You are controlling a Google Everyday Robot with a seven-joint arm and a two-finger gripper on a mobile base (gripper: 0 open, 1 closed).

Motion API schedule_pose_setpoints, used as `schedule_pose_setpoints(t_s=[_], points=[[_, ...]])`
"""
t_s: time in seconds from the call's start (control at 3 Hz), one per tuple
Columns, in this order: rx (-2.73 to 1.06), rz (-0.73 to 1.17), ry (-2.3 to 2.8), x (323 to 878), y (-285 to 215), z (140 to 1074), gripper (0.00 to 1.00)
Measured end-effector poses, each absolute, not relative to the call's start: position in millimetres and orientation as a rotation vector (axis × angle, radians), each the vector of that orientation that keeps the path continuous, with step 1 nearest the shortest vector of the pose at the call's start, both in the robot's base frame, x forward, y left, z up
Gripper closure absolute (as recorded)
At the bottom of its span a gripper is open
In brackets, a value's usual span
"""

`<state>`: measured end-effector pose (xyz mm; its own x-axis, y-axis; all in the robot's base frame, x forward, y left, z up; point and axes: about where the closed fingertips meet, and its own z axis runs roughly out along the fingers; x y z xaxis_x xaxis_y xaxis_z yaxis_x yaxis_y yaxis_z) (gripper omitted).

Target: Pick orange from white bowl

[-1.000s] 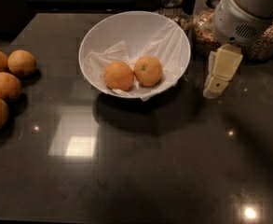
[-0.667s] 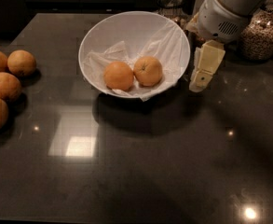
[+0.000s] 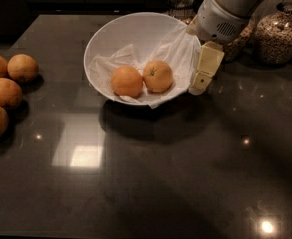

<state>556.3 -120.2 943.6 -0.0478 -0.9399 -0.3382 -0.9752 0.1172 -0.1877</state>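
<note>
Hanging gripper [image 3: 198, 85] beside bowl [image 3: 91, 51]; orange [image 3: 158, 76] nearby

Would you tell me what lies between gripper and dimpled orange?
Camera view: the white bowl's wall and paper liner; the gripper sits just outside, right of the orange.

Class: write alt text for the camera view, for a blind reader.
The gripper hangs just outside the right rim of a paper-lined white bowl holding the orange with a stem dimple and a second orange. Four oranges lie at the left edge of the counter; grain jars stand behind.
</note>
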Motion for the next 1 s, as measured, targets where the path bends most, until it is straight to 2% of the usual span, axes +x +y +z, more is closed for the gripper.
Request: schedule_pose_setpoints(t_s=[1.0], points=[[-1.788,0.328,1.834,581.0,-52.2,932.9,0.0]])
